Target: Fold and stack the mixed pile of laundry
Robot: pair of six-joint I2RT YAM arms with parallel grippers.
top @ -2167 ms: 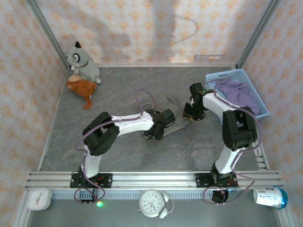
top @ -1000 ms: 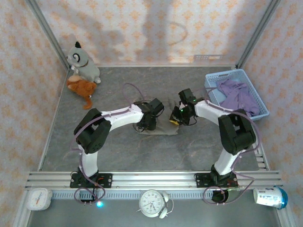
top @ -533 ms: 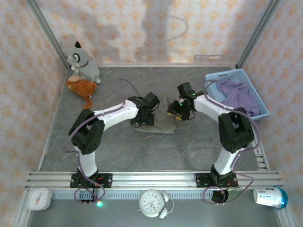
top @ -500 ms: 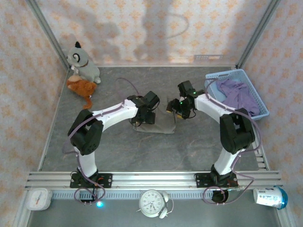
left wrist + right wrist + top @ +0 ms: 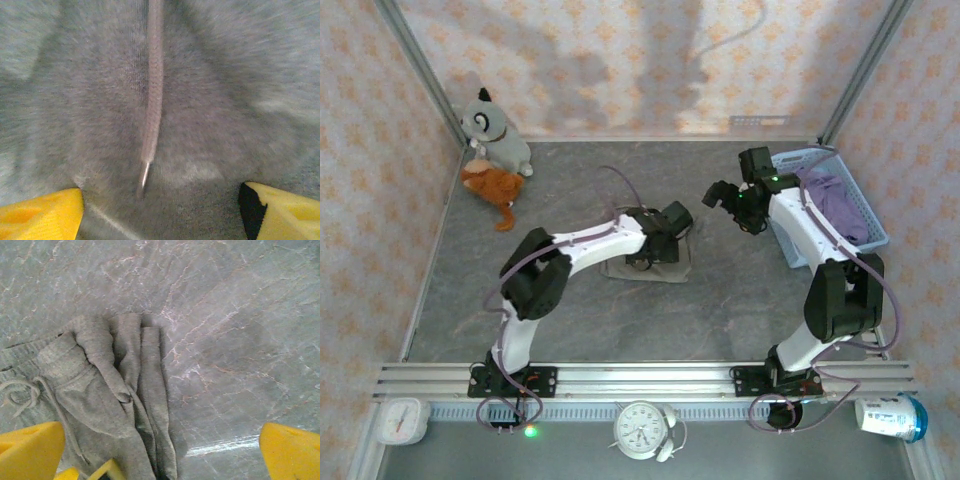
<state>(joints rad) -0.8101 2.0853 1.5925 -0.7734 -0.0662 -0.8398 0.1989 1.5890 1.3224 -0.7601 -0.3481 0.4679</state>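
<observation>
The small taupe garment [image 5: 645, 266] lies folded flat on the grey table [image 5: 560, 330] at the centre. My left gripper [image 5: 658, 245] hovers right over it, jaws open; in the left wrist view the taupe cloth [image 5: 200, 100] and its drawstring [image 5: 152, 100] sit close under the left gripper [image 5: 160, 220], nothing between the yellow fingertips [image 5: 40, 215]. My right gripper [image 5: 728, 200] is raised, open and empty, between the garment and the basket. Its wrist view looks down past the right gripper [image 5: 160, 455] at the taupe garment [image 5: 110, 405]. The lavender garment [image 5: 840, 205] lies bunched in the basket.
The light blue basket [image 5: 812, 158] stands at the back right, close behind the right arm. A grey plush toy [image 5: 492, 130] and an orange plush toy [image 5: 490, 186] sit in the back left corner. Clocks [image 5: 642, 428] rest beyond the near rail.
Both grippers have opened and let go of the taupe garment. The right arm has lifted and swung back right toward the basket. The left gripper has shifted slightly right above the cloth.
</observation>
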